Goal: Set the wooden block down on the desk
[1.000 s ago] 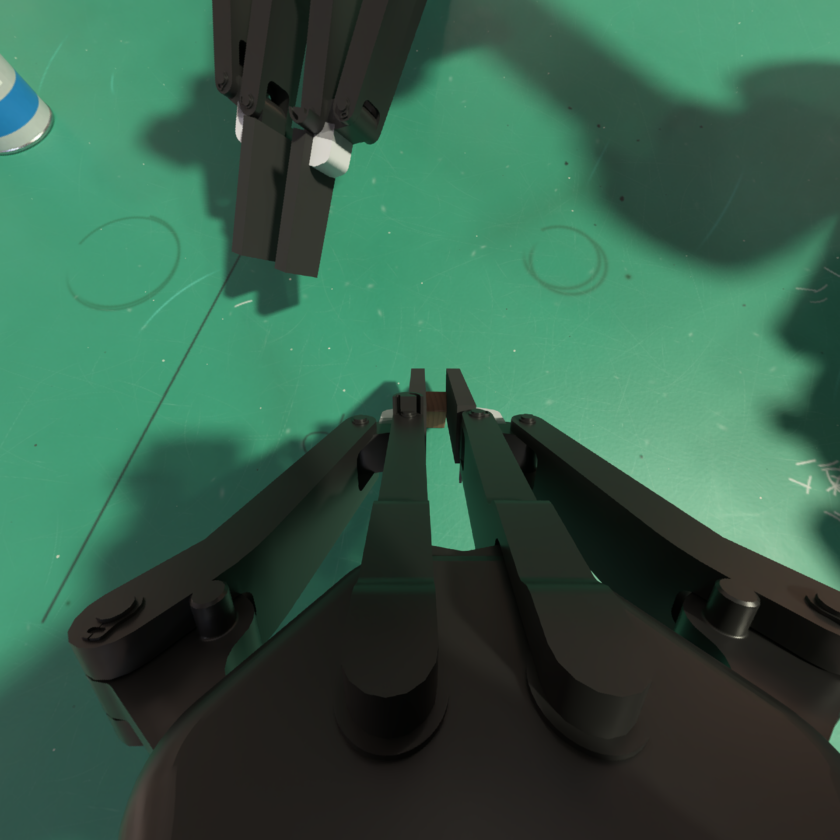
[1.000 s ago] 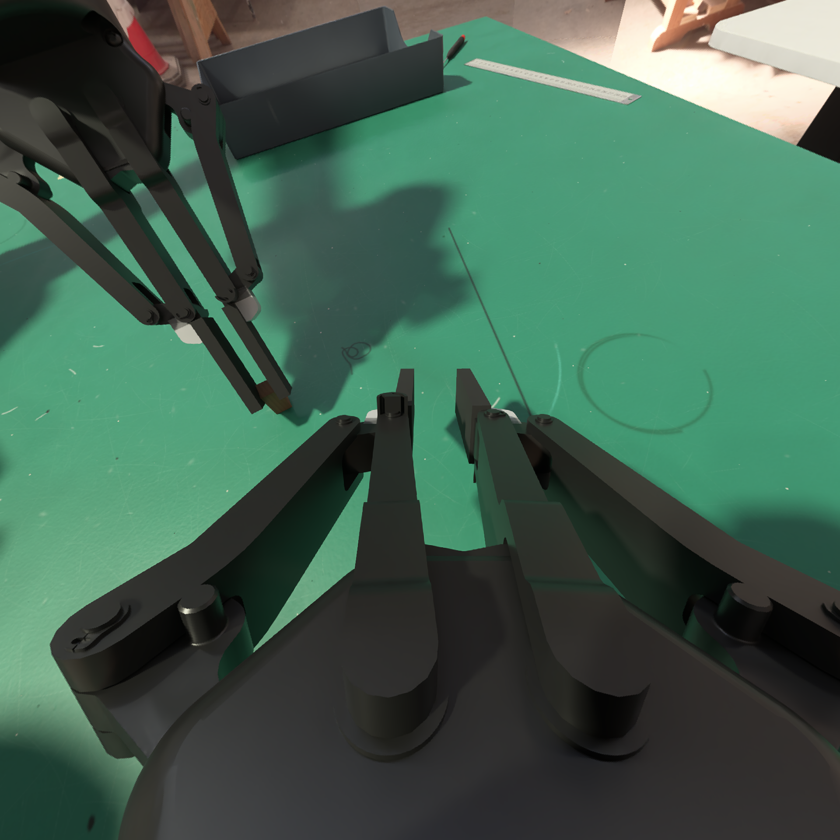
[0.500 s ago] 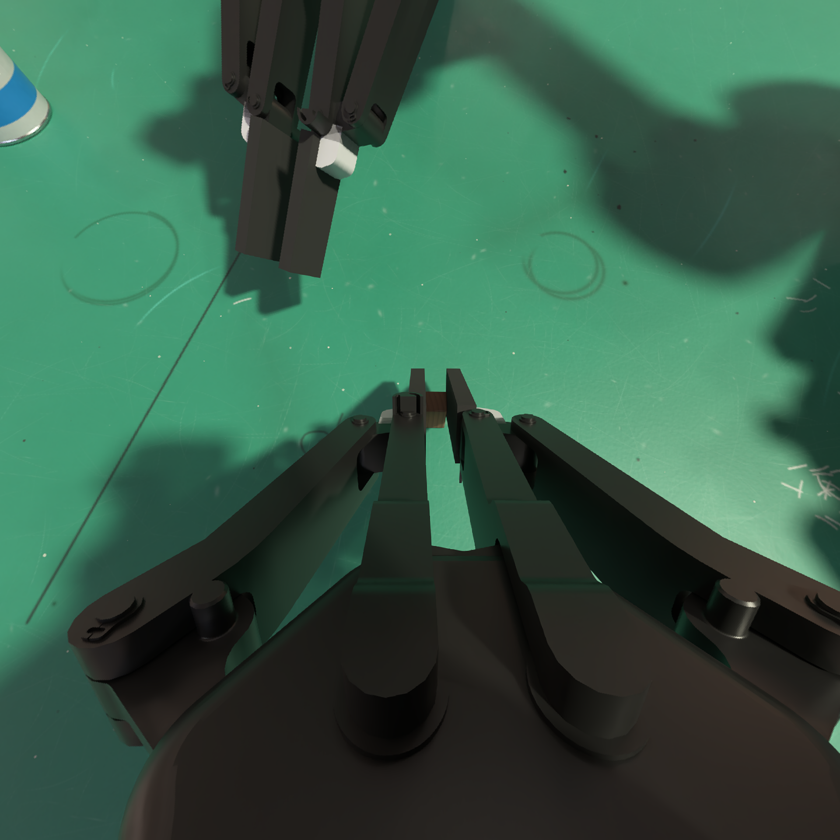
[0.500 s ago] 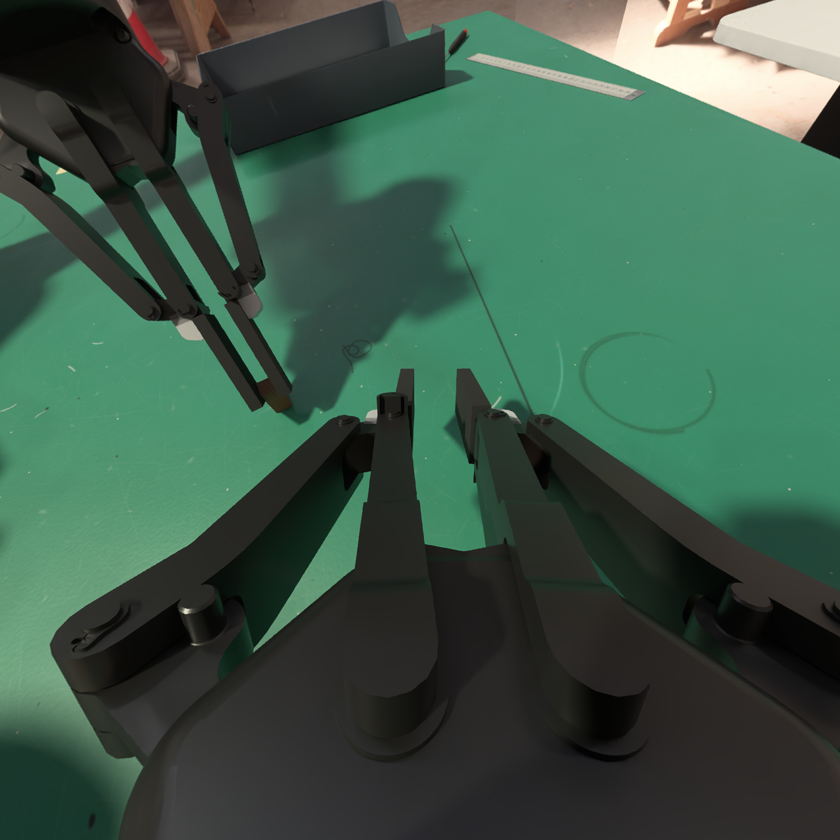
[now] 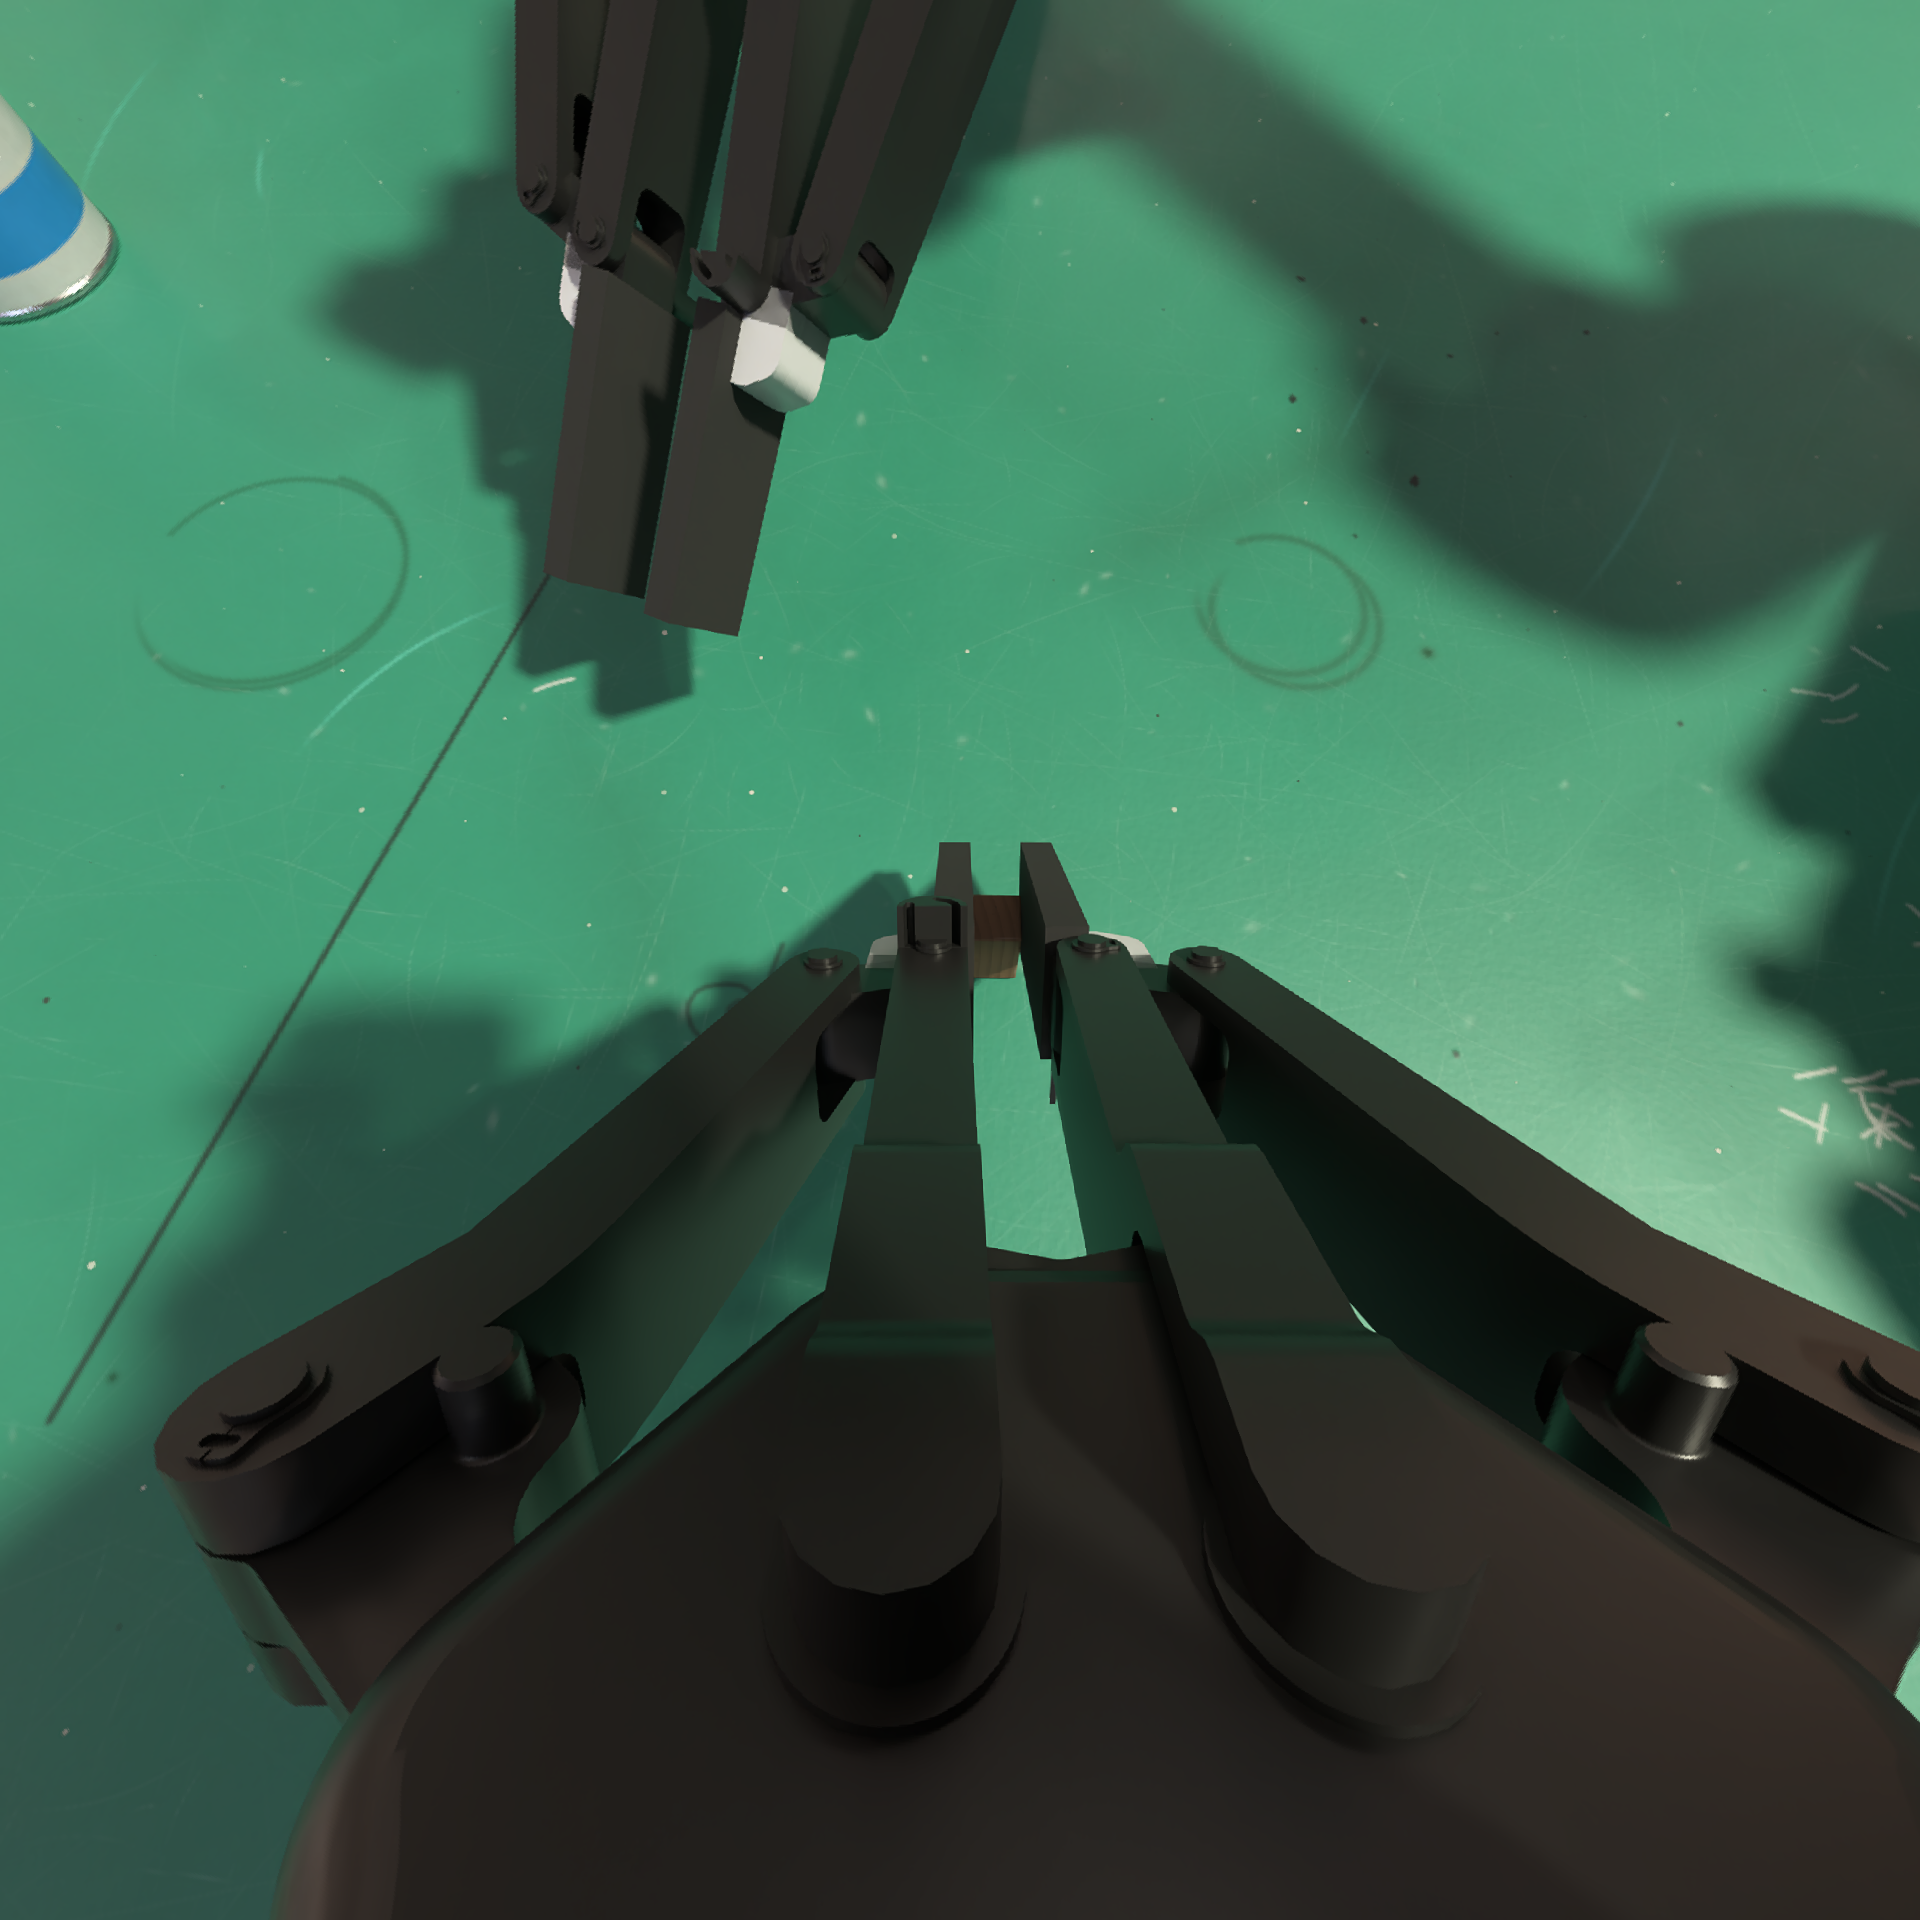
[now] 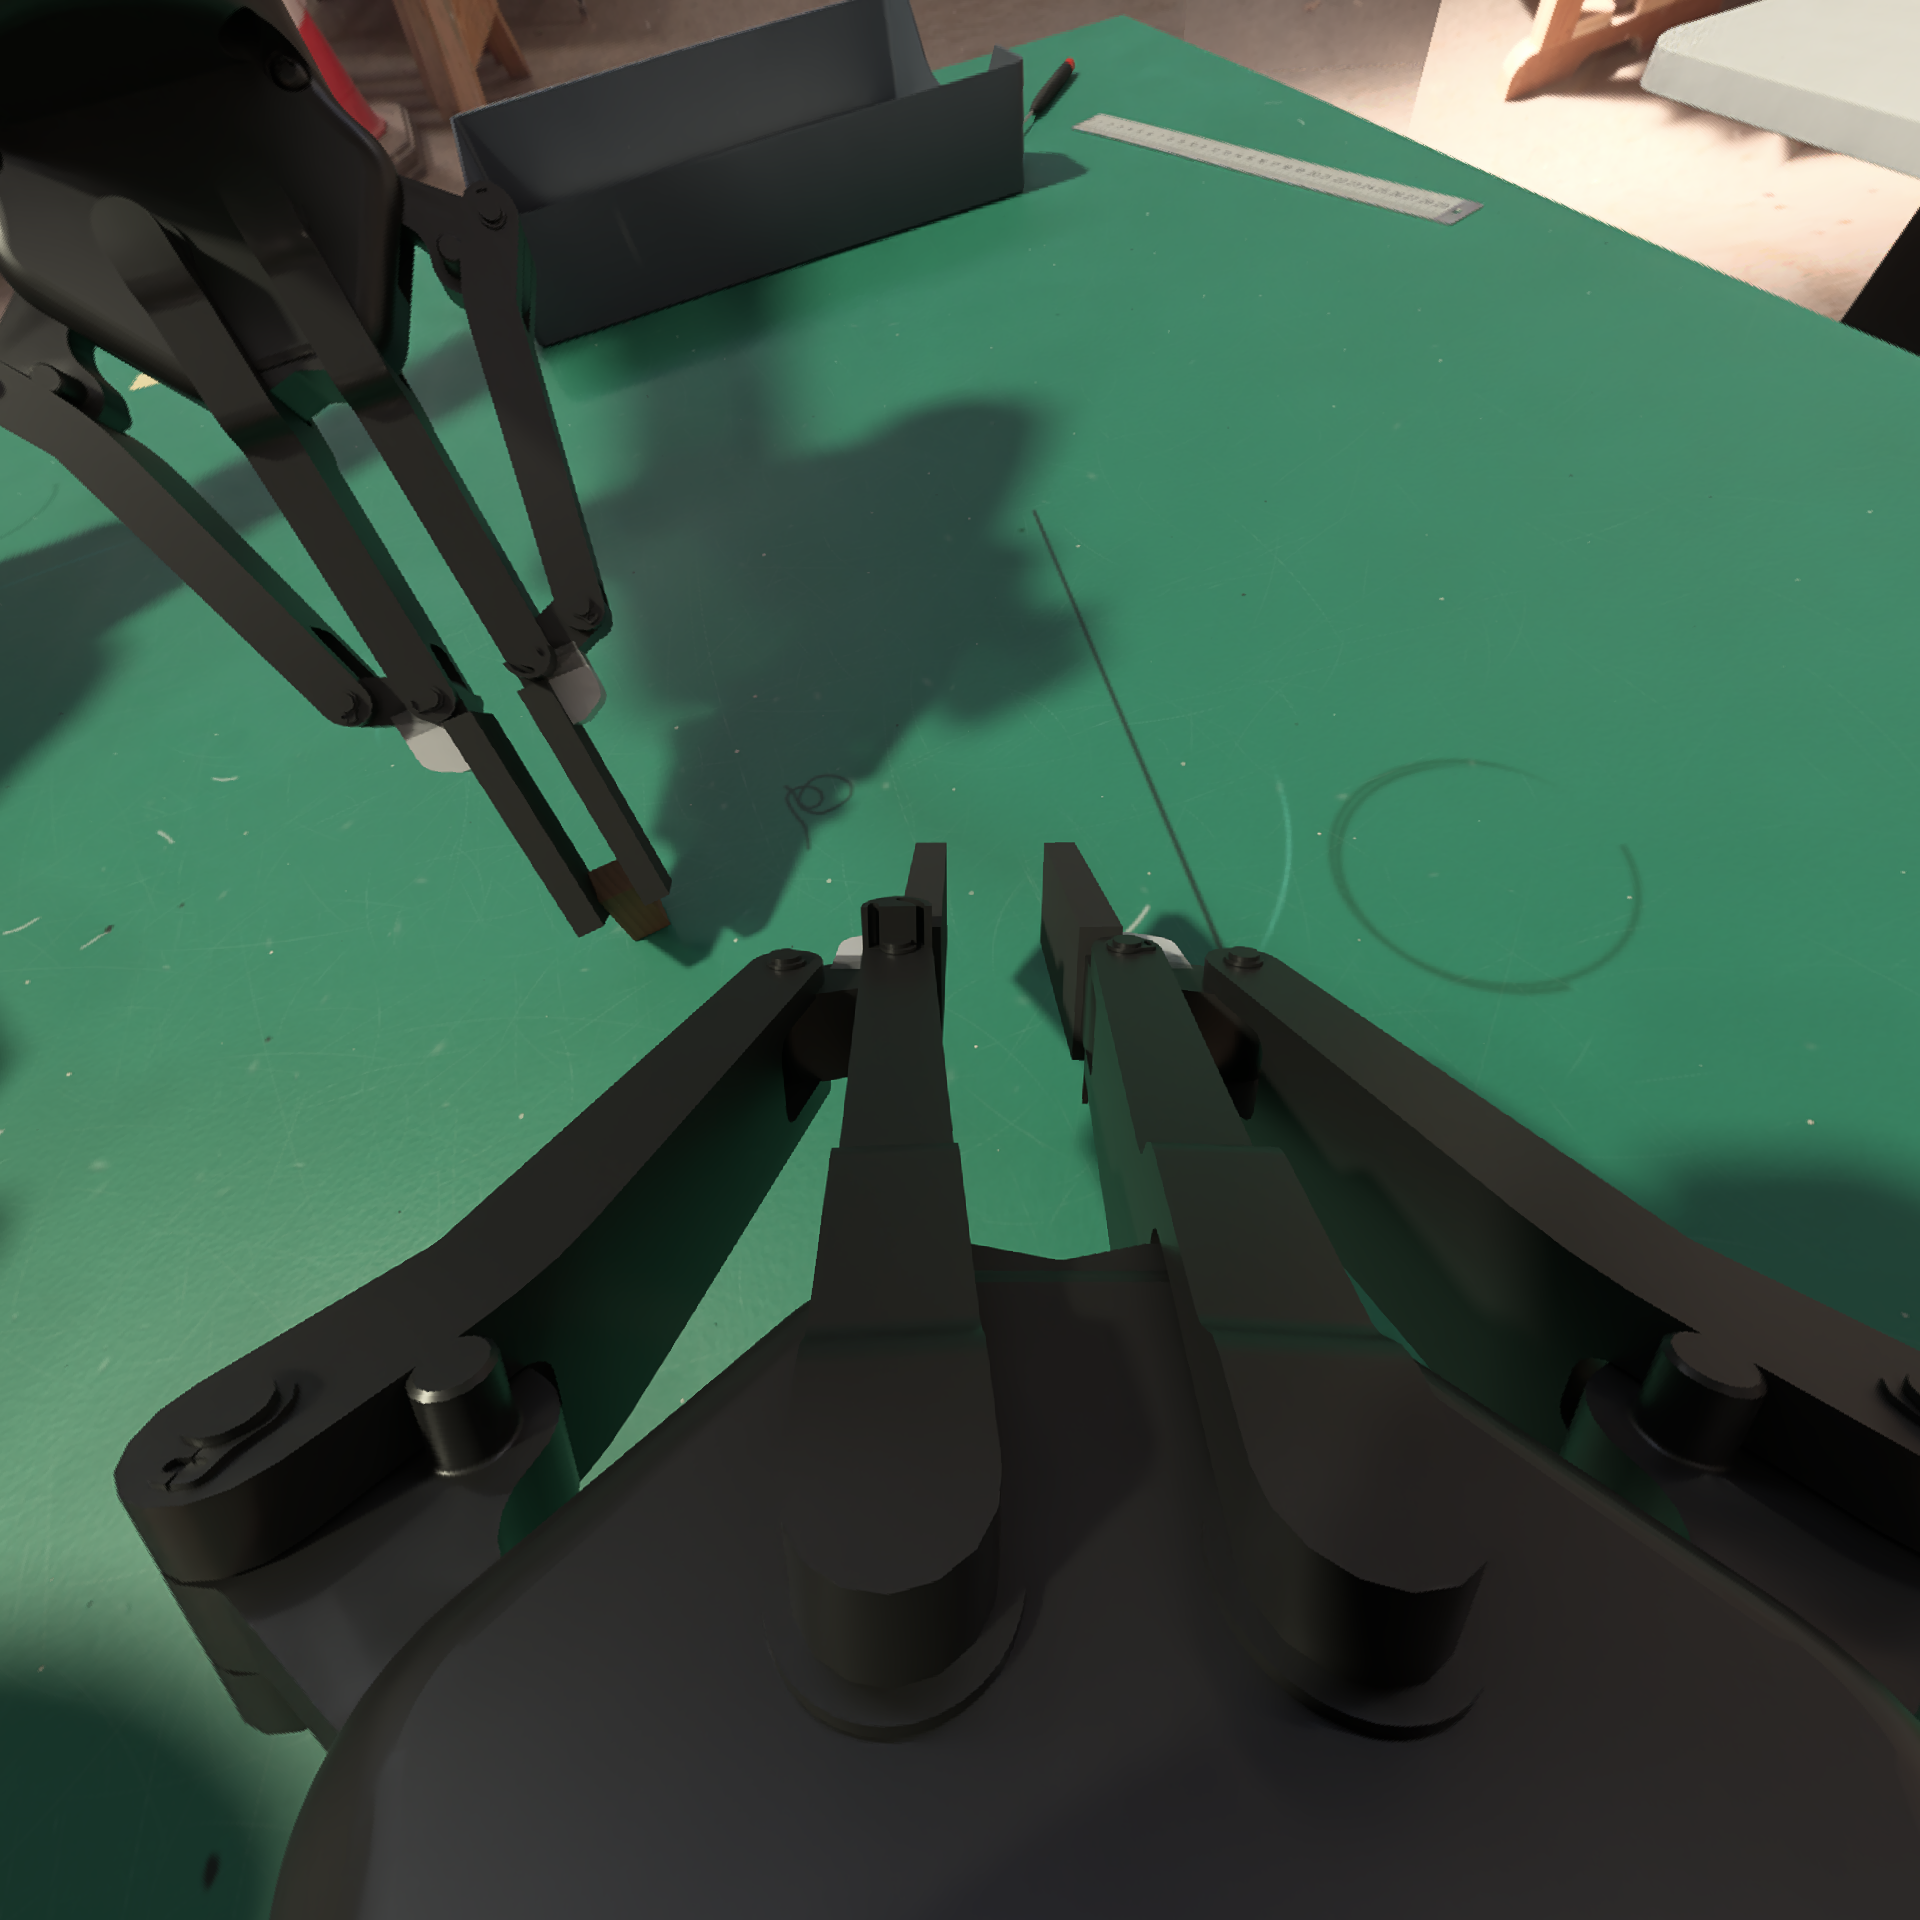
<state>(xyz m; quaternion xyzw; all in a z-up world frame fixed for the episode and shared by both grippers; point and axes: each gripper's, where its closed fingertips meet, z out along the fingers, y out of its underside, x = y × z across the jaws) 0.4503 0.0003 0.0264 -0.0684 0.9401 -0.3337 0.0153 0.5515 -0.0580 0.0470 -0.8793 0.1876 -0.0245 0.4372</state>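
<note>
Just one wooden block [image 5: 994,935] pinched betw. left gripper [image 5: 995,883] fingers at desk [image 6: 1351,468]; right gripper [image 6: 992,883] fingers part-open, empty.

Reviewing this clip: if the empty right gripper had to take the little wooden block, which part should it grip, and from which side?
The wooden block sits pinched between the left gripper fingertips, low by the desk; contact is unclear. Those fingers cover two opposite faces, so the right gripper would probably do best closing on the two exposed side faces, coming down from above with its fingers turned crosswise to the left's. The block is tiny, so clearance looks tight.
</note>
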